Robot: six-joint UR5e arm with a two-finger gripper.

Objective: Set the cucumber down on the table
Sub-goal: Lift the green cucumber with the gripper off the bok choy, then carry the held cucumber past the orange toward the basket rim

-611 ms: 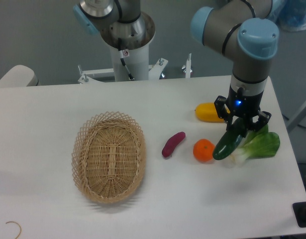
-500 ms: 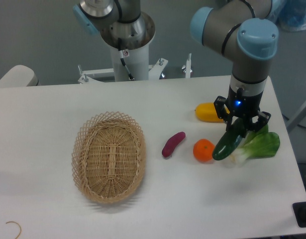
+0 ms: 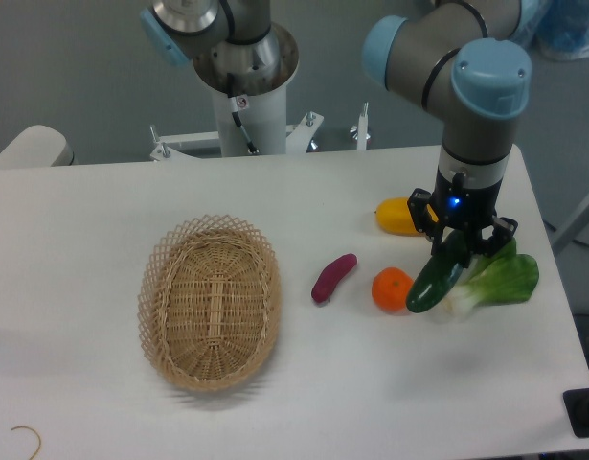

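The dark green cucumber [image 3: 433, 278] hangs tilted, its lower end near the orange, its upper end clamped in my gripper [image 3: 459, 245], which is shut on it. It is held well above the white table [image 3: 102, 192], in front of the bok choy. The gripper points straight down at the right side of the table.
A bok choy [image 3: 500, 281] lies just right of the cucumber, an orange [image 3: 391, 289] just left of it, a yellow fruit [image 3: 399, 217] behind. A purple sweet potato [image 3: 333, 277] lies mid-table and a wicker basket [image 3: 210, 302] to the left. The table's right edge is close.
The gripper with the cucumber has shifted slightly to the left, toward the orange. Nothing else moved.
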